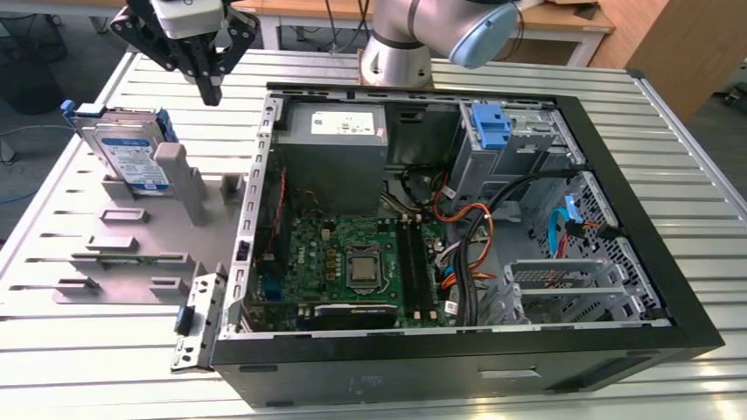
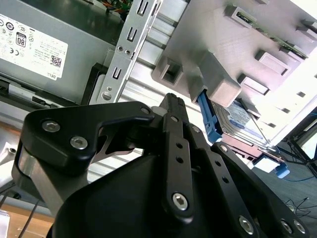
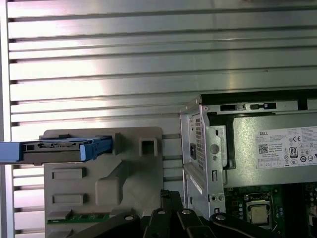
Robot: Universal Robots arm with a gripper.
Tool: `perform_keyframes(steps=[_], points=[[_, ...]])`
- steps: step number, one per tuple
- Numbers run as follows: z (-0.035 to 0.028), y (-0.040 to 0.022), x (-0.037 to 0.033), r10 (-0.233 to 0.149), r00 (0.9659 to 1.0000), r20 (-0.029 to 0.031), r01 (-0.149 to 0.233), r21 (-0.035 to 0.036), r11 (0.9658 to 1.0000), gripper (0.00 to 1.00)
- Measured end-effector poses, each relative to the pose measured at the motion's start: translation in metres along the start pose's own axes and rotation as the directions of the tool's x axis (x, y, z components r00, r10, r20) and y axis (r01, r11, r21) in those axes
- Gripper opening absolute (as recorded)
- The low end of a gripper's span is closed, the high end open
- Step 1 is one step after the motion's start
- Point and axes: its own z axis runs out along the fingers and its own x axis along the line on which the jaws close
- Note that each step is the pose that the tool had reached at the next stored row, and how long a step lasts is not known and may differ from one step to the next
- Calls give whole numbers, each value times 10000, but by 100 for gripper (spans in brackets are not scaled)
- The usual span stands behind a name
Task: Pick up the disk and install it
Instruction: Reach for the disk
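The end effector (image 1: 210, 93) hangs in the air with its 2 fingers drawn narrow, tips together and holding nothing, over the worktop (image 1: 94, 341) between the grey holder (image 1: 164, 232) and the open computer case (image 1: 674, 262). The disk (image 1: 126, 156) stands on edge in the holder, near the fingertips but apart from them, toward the worktop's corner on the exterior view's left, on the arm-base (image 1: 391, 61) side. In both wrist views the disk (image 2: 242, 118) (image 3: 54, 148) sits untouched with its blue rails showing.

The disk (image 1: 126, 150) stands on edge in a rack (image 1: 138, 264) on the table (image 1: 70, 354), at the exterior view's left of the computer case (image 1: 467, 372). The gripper (image 1: 210, 94) hangs above, between rack and case.
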Motion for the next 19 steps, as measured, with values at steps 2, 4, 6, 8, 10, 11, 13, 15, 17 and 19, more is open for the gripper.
perform_keyframes(steps=[2, 4, 6, 8, 10, 11, 13, 15, 17, 19], points=[[1, -1, 14, 1, 10000, -1, -1, 1, 10000, 11], [7, -3, 39, 0, 10000, 0, 0, 0, 10000, 11], [16, -7, 77, -2, 10000, 0, 2, 0, 10000, 11], [24, -10, 127, -1, 10000, 0, 1, 0, 10000, 11], [32, -13, 190, 0, 10000, 0, 0, 0, 10000, 11], [36, -14, 226, 0, 10000, 0, 0, 0, 10000, 11], [43, -14, 295, -2, 10000, 0, 2, 0, 10000, 11], [50, -11, 367, 0, 10000, 1, 0, 0, 10000, 11], [55, -3, 425, 1, 10000, 0, -1, 1, 10000, 11], [61, 6, 477, 1, 10000, -1, -1, 1, 10000, 11]])
